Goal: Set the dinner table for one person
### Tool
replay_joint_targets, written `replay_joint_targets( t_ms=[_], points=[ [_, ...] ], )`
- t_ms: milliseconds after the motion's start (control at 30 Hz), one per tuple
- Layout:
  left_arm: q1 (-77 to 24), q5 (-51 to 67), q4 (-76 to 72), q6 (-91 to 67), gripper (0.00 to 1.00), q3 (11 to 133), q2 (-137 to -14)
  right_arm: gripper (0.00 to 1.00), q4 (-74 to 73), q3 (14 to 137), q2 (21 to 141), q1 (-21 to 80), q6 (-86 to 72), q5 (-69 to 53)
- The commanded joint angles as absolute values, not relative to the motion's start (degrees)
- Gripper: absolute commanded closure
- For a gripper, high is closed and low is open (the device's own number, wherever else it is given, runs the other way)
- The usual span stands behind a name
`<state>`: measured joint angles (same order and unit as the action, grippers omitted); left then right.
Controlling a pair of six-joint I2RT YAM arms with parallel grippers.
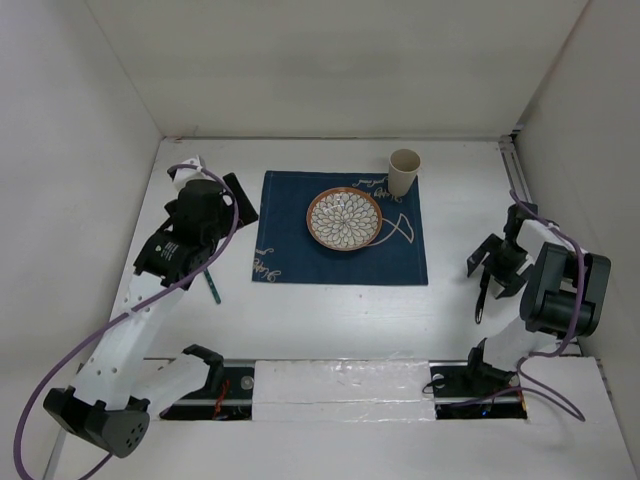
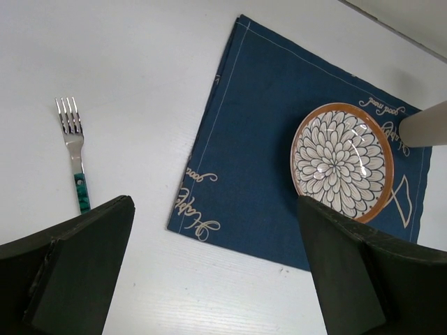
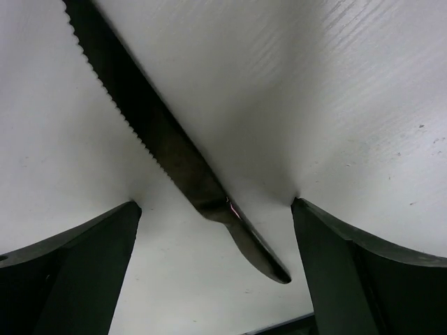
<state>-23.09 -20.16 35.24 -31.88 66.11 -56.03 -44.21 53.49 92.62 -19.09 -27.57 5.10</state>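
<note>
On the dinner table (image 1: pixel 340 320) the blue mat (image 1: pixel 300 250) is laid, the plate (image 1: pixel 344 219) is centred on it, and the cup (image 1: pixel 404 172) is stood at the mat's 1 o'clock corner. The fork (image 2: pixel 72 143) is seen off the mat at the plate's 8 o'clock, with the left gripper (image 2: pixel 215 209) spread wide and empty. Out at 4 o'clock the knife (image 3: pixel 160 139) is straddled by the right gripper (image 3: pixel 216 204), jaws wide, nothing clamped. Cutlery placement is judged outstanding.

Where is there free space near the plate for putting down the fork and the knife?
Bare: the mat left of the plate, and right of it, nearer than the cup; also the dinner table between mat and arm bases. Crowded: left of the mat, where the left gripper hangs by the fork; the right gripper straddles the knife.
</note>
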Motion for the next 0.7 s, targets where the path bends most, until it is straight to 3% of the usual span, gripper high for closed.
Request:
replay_joint_targets(
  t_ms=[0, 233, 500, 667],
  points=[
    [-22.9, -21.6, 35.1, -30.8, 0.0, 66.0, -54.8, 0.04, -42.4, 53.8, 93.7, -19.2, -26.5, 5.8],
    [-22.9, -21.1, 34.5, -30.3, 0.0, 66.0, -54.8, 0.11, -43.8, 53.8, 94.8, -12.8, -27.0, 7.0],
    [-22.9, -20.0, 34.5, -30.3, 0.0, 66.0, -54.8, 0.12, -43.7, 49.8, 93.6, -5.6, -33.3, 7.0],
    [-22.9, -19.5, 34.5, -30.3, 0.0, 66.0, -54.2, 0.2, -43.6, 49.2, 92.6, -4.0, -34.7, 6.4]
  ],
)
